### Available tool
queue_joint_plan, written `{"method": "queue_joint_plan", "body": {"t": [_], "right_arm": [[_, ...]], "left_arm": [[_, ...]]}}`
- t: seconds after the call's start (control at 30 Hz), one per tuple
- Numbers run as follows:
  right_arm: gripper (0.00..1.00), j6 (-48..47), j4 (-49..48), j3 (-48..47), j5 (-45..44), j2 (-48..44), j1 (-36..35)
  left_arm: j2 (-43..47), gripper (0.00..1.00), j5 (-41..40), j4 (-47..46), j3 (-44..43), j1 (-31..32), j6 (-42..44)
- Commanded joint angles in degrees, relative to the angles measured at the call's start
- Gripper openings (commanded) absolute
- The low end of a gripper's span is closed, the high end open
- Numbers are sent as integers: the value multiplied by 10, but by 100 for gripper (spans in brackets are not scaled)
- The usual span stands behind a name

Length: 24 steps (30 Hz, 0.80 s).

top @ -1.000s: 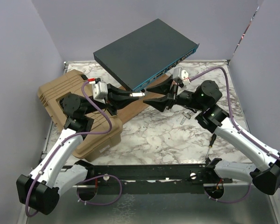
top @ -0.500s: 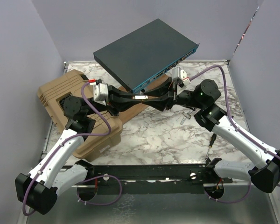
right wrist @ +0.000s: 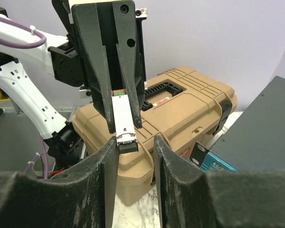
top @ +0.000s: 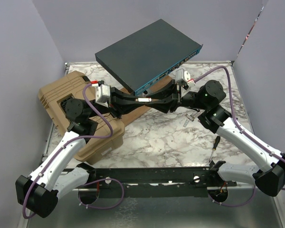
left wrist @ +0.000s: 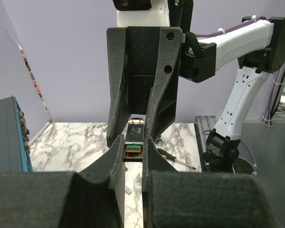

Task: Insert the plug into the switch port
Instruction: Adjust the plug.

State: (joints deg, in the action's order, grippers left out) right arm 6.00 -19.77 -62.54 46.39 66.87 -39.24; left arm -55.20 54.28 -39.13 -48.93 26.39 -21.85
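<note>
Plug (top: 143,99), a small silver rectangular metal module, top view: in mid-air over the white marble tabletop (top: 156,137), clamped in the left pincer (top: 137,99). Right pincer (top: 153,100) meets it nose to nose from the opposite side. Switch (top: 147,52), a wide flat dark grey metal box with a teal front face, sits tilted just behind them, near corner over the brown board beside the tan ribbed plastic case (top: 57,95), ports facing the pincers. Small screwdriver (top: 215,145) lies on the marble by the right arm, well apart from the plug.

Left wrist view: left pincer fingers (left wrist: 116,156) closed on the plug's (left wrist: 133,150) sides. Right pincer's fingers come in from above and flank its far end, leaving most of it in view. Switch face (left wrist: 23,137) at the left edge, apart from the plug.

Right wrist view: right pincer (right wrist: 136,140) partly open around the plug's (right wrist: 122,116) dark tip. One finger is at the tip, with a clear gap to the other, so no grip. Tan case directly behind, switch corner (right wrist: 261,128) to the right.
</note>
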Motion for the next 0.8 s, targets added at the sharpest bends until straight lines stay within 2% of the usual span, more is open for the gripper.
{"method": "queue_joint_plan", "body": {"t": [0.0,0.57,0.7,0.77], "right_arm": [[37,5,-1,-22,16,-5,4],[36,4,14,-20,13,-3,9],[35,2,21,-21,14,0,10],[30,2,23,-21,18,0,11]], "left_arm": [[-1,0,-13,-13,14,4,-10],[3,0,-30,-20,24,4,-17],[2,0,-33,-26,25,4,-21],[2,0,-33,-29,25,4,-23]]}}
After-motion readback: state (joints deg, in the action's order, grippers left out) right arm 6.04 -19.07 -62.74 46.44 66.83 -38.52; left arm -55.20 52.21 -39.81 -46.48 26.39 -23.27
